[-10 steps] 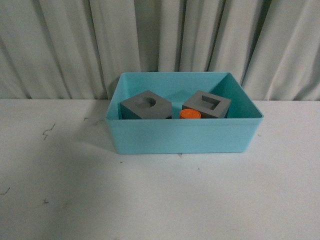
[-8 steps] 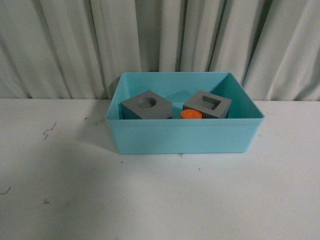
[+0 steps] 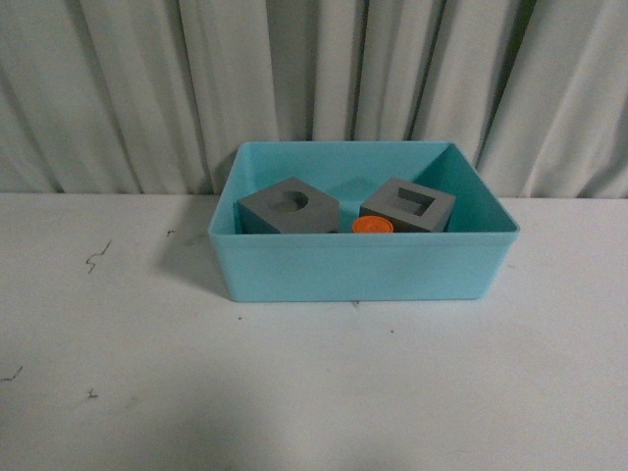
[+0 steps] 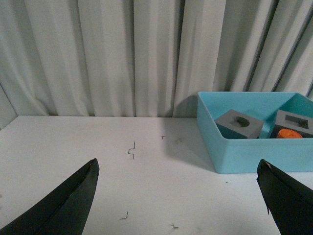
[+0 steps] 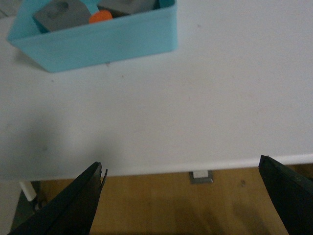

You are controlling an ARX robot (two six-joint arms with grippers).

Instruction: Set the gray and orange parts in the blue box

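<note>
Bin: the wide, shallow turquoise plastic box (image 3: 363, 265) sits on the white table (image 3: 294, 392), close to the pale curtain (image 3: 147, 88) behind it.
Round-recess cube: the matte gray cube with a round recess (image 3: 289, 208) rests inside the box, toward the robot's left.
Rectangular-recess cube: the matte gray cube with a rectangular recess (image 3: 409, 206) lies inside too, toward the right.
Cylinder: the small orange cylinder (image 3: 373, 225) stands between the two cubes, against the near wall; whether it touches either cube I cannot tell, since only its top shows (no digits are readable here).
Left gripper (image 4: 178, 196): jaws spread wide, nothing between them, hanging over bare table well left of the box.
Right gripper (image 5: 181, 196): also spread apart and empty, held near the table's front edge, well clear of the box.
Task status: all three parts look to be in the box, so the job seems finished.
Risk: little remains; a careless arm sweep toward the box could shove the light bin or tip the cylinder over.
</note>
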